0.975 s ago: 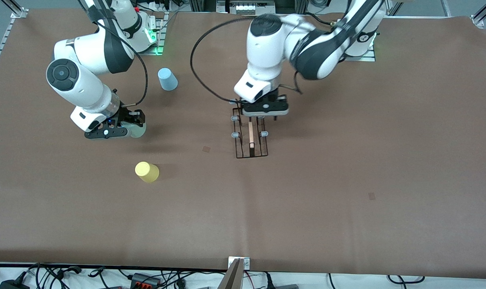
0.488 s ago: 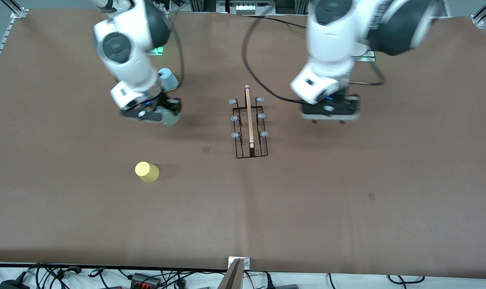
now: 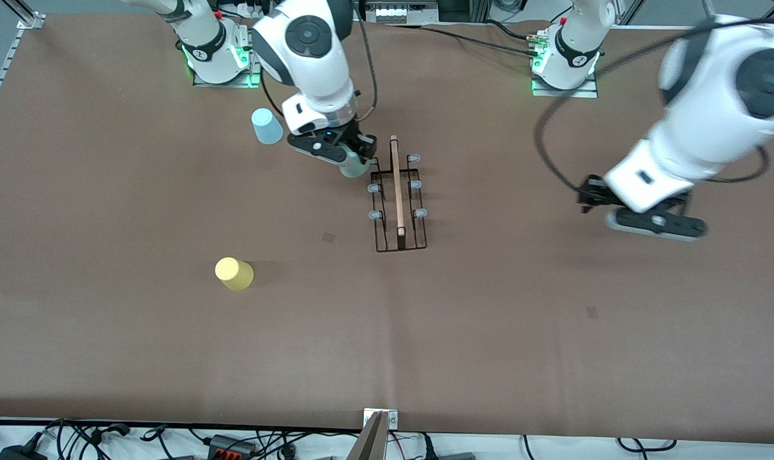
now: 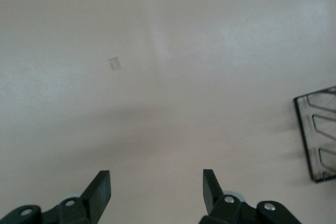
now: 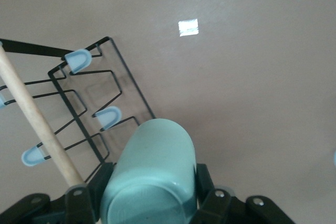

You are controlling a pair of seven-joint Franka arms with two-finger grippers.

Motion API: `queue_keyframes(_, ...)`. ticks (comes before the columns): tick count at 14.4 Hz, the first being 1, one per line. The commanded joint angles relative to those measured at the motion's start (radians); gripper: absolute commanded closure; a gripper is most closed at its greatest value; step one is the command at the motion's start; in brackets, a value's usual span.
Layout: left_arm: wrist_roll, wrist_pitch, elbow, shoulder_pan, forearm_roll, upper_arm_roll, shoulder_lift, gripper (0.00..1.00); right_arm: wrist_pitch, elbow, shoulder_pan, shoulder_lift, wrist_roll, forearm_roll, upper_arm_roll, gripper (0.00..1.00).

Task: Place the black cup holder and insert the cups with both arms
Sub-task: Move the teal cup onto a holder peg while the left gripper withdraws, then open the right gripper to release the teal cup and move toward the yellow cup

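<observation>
Right gripper (image 3: 352,160): we find it clamped on the grey-green cup (image 5: 149,174), over the black cup holder (image 3: 398,195) at its end nearest the bases. Left gripper (image 4: 156,187): we see spread, empty fingers over bare table toward its arm's end. Blue cup (image 3: 267,126), yellow cup (image 3: 234,273): on the table.

High front camera overlooks the table; both wrist cameras look down, sharing the rack (image 3: 398,195).
</observation>
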Motion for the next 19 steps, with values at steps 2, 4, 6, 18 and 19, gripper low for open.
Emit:
queue_keyframes(2, 0.076, -0.054, -0.003, 0.047, -0.034, -0.008, -0.010, 0.02, 0.025, 0.037, 0.004, 0.050, 0.017, -0.004, -0.002, 0.90)
queue_keyframes(4, 0.075, -0.161, 0.010, 0.072, -0.034, -0.005, -0.010, 0.00, 0.025, 0.038, -0.001, 0.053, 0.024, -0.003, 0.026, 0.89)
queue_keyframes(6, 0.084, -0.284, 0.049, 0.077, -0.027, -0.004, -0.008, 0.00, 0.025, 0.040, 0.001, 0.055, 0.026, 0.000, 0.030, 0.88)
queue_keyframes(18, 0.085, -0.147, -0.077, -0.338, -0.097, 0.540, -0.241, 0.00, 0.060, 0.047, -0.016, 0.101, 0.007, -0.012, 0.052, 0.00)
queue_keyframes(19, 0.082, -0.090, -0.134, -0.373, -0.095, 0.564, -0.287, 0.00, 0.059, 0.085, -0.042, 0.102, -0.005, -0.026, 0.052, 0.00)
